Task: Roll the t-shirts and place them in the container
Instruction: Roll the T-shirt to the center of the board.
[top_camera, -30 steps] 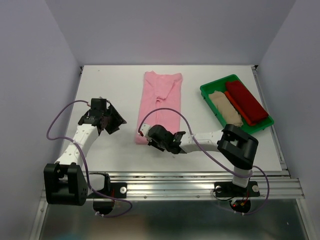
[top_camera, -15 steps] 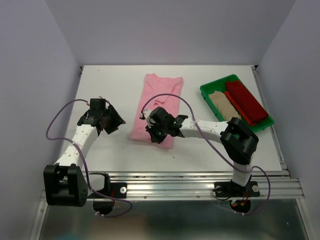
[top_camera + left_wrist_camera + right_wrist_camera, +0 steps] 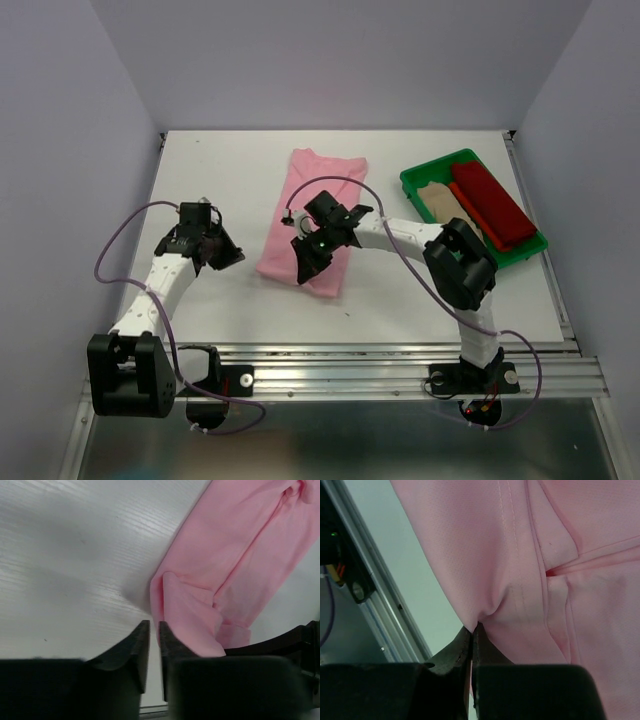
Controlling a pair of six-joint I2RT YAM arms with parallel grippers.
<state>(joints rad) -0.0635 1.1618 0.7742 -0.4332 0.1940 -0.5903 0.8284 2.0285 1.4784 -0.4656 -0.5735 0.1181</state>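
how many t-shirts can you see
4: pink one mid-table, pinched by the right fingers; beige one, orange-red one and dark red one side by side in the tray. Others may be hidden.

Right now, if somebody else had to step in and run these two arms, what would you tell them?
The left gripper is shut and empty, just beside the near corner of the pink t-shirt.
The right gripper is shut on a pinch of that shirt's near edge.
The pink t-shirt lies as a long folded strip ahead of the arms. The beige t-shirt, orange-red t-shirt and dark red t-shirt sit bundled in the green tray.
Done: those three look finished.
Left: the pink one shows no roll yet, only its near end gathered.
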